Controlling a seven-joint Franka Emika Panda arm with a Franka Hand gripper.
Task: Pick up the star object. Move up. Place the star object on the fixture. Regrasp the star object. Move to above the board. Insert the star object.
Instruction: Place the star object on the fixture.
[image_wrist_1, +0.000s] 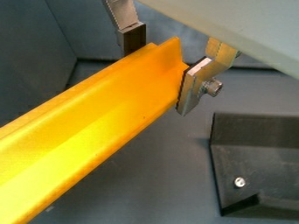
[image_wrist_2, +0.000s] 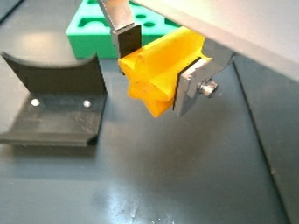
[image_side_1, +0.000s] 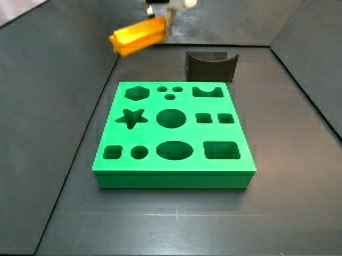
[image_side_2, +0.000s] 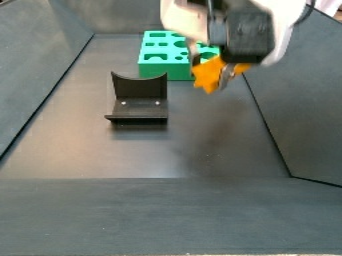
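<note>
Dark floor fills a wrist view, where the gripper (image_wrist_1: 167, 63) clamps the star object (image_wrist_1: 87, 118). In a side view, it hangs raised, behind the board (image_side_1: 174, 135), beside the fixture (image_side_1: 210, 66).

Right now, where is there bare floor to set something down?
Bare dark floor lies in front of the bright green slab board and along its sides. It is crowded at the back, where the dark notched fixture stands behind the board and the end effector holds the orange-yellow plastic star prism in the air.
</note>
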